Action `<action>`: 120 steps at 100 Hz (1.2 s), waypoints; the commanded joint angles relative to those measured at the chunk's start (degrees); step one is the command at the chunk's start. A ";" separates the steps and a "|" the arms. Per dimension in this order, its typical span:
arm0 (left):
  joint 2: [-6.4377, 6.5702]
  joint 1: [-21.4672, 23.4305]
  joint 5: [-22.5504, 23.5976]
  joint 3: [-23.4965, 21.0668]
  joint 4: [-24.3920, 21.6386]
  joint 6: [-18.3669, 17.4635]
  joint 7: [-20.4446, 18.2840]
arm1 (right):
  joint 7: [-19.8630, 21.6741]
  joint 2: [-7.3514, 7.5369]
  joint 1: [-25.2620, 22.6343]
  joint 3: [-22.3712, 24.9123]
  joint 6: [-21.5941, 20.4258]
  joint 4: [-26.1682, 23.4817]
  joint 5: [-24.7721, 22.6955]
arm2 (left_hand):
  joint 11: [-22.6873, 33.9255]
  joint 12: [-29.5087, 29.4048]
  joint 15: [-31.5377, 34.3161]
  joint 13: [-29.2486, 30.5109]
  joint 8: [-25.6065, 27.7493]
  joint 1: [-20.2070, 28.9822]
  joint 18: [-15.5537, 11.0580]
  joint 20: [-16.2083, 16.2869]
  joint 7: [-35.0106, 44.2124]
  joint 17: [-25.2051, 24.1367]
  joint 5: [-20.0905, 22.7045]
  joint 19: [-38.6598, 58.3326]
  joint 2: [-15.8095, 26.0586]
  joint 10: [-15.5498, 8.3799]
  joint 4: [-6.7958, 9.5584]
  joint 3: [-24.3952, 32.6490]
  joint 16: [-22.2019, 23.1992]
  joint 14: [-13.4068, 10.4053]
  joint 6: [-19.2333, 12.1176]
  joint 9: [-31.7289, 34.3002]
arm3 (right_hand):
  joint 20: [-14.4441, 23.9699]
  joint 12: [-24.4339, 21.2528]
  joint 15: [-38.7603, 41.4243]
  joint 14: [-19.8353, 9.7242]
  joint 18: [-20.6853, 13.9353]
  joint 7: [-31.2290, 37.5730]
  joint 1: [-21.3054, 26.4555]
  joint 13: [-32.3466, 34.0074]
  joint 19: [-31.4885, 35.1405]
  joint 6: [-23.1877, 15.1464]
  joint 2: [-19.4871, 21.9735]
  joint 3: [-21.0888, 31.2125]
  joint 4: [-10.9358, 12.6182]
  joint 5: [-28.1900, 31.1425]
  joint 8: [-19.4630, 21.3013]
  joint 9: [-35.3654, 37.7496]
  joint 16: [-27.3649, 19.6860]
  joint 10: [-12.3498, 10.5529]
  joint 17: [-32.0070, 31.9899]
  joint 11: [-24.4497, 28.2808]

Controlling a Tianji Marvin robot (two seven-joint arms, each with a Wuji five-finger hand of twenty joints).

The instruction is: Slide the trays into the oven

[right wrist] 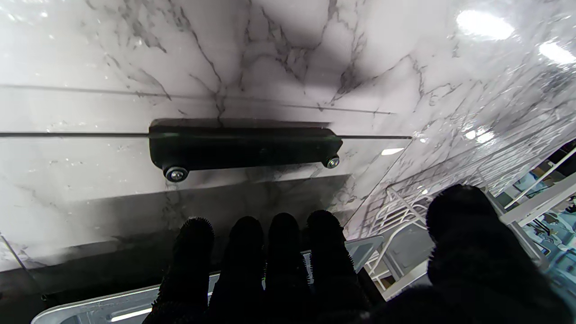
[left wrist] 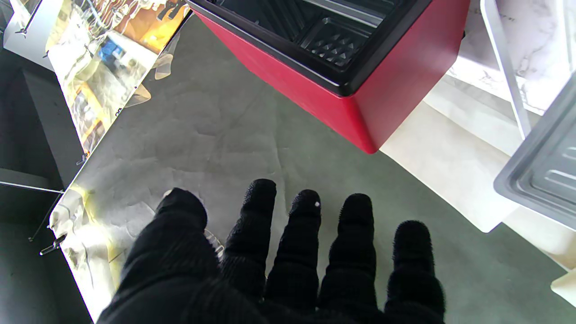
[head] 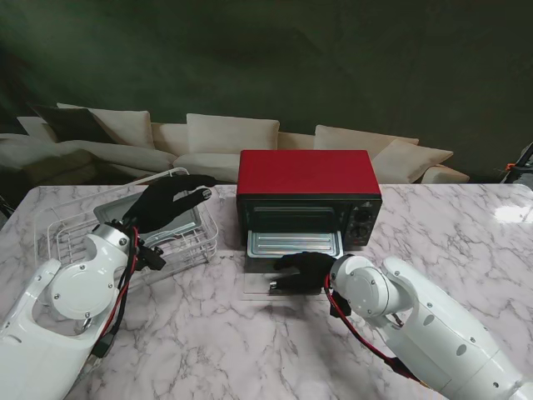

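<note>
The red oven (head: 304, 171) stands at the table's middle with its glass door (head: 258, 287) folded down flat toward me. A silver tray (head: 294, 243) sticks partway out of its mouth. My right hand (head: 304, 268) hovers over the door at this tray's front rim (right wrist: 90, 310), four fingers straight and together on the rim, thumb apart, gripping nothing. A second grey tray (head: 117, 208) leans in the white wire rack (head: 191, 242) to the oven's left. My left hand (head: 171, 202) is open above that rack, fingers spread (left wrist: 288, 270), with the tray (left wrist: 544, 171) beside it.
The door's black handle (right wrist: 243, 146) lies just beyond my right fingers. The oven's knob panel (head: 362, 225) is on its right side. A sofa with cushions (head: 233, 133) runs behind the marble table (head: 466, 225). The oven's red corner (left wrist: 396, 76) is close to my left hand.
</note>
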 commanded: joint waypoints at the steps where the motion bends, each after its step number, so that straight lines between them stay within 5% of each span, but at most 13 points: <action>1: -0.18 0.04 -0.40 0.46 0.39 0.36 -0.67 | -1.86 -0.66 1.88 0.47 0.89 2.25 -1.09 | -0.41 0.44 0.68 0.06 0.37 -0.27 1.10 0.42 -0.02 -1.01 1.69 -0.37 2.66 0.19 -0.52 -1.82 0.65 -0.05 -0.09 1.28 | -0.95 -0.77 -2.53 0.20 -0.74 1.07 -2.34 -3.54 -6.23 -0.99 1.13 -0.10 1.33 -1.78 -1.32 -3.20 -0.55 1.25 -3.67 -4.95; 87: -0.09 -0.04 -0.58 0.13 0.56 -0.02 -1.06 | -8.09 -3.17 10.96 -6.04 1.92 12.87 1.18 | -0.43 0.45 0.69 0.12 0.37 -0.39 1.13 0.54 0.00 -0.95 1.71 -0.47 2.66 0.18 -0.54 -1.87 0.68 -0.05 -0.11 1.31 | -0.49 1.69 -1.84 -1.03 -0.41 4.70 -2.26 -2.62 -4.40 -2.18 0.13 1.17 1.41 -1.50 -2.95 -3.41 -0.16 -0.66 -3.10 -0.31; 107: -0.05 -0.03 -0.51 -0.11 0.62 -0.21 -1.21 | -9.81 -3.47 10.27 -5.57 1.61 13.48 0.83 | -0.44 0.45 0.69 0.07 0.36 -0.40 1.18 0.57 -0.02 -0.93 1.71 -0.45 2.66 0.16 -0.54 -1.86 0.69 0.08 -0.11 1.30 | -0.51 1.42 -1.20 -0.02 5.87 5.38 -2.54 -3.06 -4.83 -5.23 0.04 1.31 1.49 -1.70 -2.82 -3.55 0.28 -3.47 -4.31 -0.59; 120: -0.04 -0.06 -0.48 -0.15 0.67 -0.28 -1.24 | -10.21 -3.48 10.29 -5.63 1.04 13.93 0.18 | -0.44 0.46 0.69 0.12 0.37 -0.41 1.14 0.58 0.01 -0.96 1.76 -0.45 2.66 0.19 -0.55 -1.87 0.69 0.27 -0.11 1.32 | 0.13 1.13 -1.09 -0.41 6.90 5.50 -2.81 -3.26 -4.75 -6.15 -0.05 1.57 1.55 -1.71 -2.55 -3.79 0.57 -4.48 -4.16 -1.16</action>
